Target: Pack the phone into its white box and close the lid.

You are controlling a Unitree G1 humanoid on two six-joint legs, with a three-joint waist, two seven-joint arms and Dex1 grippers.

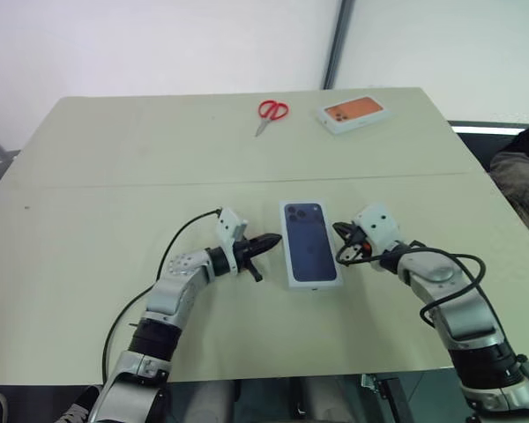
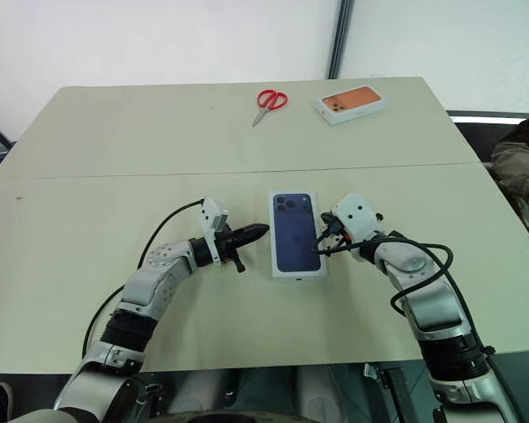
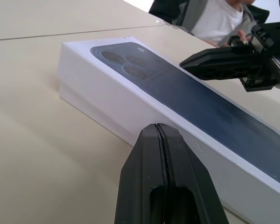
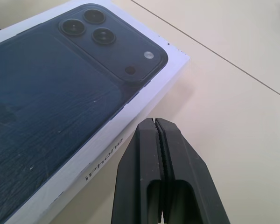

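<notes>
The lid (image 1: 309, 240), white with a dark blue phone printed on top, lies flat in the middle of the table and covers what is beneath it. The phone and the white box are hidden. My left gripper (image 1: 276, 239) is shut with nothing in it, its tip close to the lid's left side wall (image 3: 107, 107). My right gripper (image 1: 338, 231) is shut and empty, its tip by the lid's right side wall (image 4: 102, 158), near the printed camera end. I cannot tell whether either tip touches the lid.
Red scissors (image 1: 269, 113) and a white box printed with an orange phone (image 1: 353, 113) lie at the far side of the beige table (image 1: 115, 220). A person (image 1: 525, 176) sits at the table's right edge.
</notes>
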